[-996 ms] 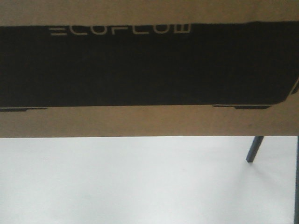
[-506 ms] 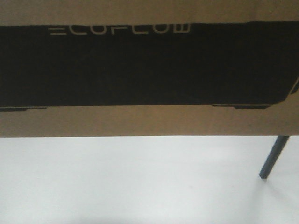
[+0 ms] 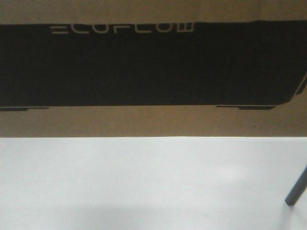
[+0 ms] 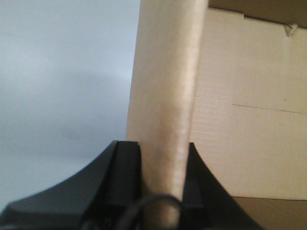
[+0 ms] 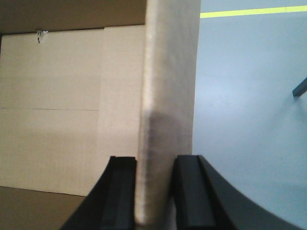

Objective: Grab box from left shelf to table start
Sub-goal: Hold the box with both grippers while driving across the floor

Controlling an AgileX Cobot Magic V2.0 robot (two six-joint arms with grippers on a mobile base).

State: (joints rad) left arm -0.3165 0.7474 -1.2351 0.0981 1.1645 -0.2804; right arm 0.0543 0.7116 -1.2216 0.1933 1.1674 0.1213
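Box point(image 3: 153, 123) hangs over a pale surface point(image 3: 144, 191), left tool point(image 4: 164, 172) and right tool point(image 5: 154, 182) each clamped on its overhanging lid edge point(image 4: 165, 86); we judge it stiff, bulky, likely heavy, so the edge may tear.

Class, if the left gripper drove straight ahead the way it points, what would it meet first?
The overhanging flap of the box: the left gripper is shut on it, and it runs straight ahead between the fingers. Depth beyond is unclear.

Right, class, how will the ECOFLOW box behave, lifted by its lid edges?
Probably stiff: the corrugated box wall looks flat. The lid edge pinched between left fingers and right fingers may flex or tear. Being wide, it could sway.
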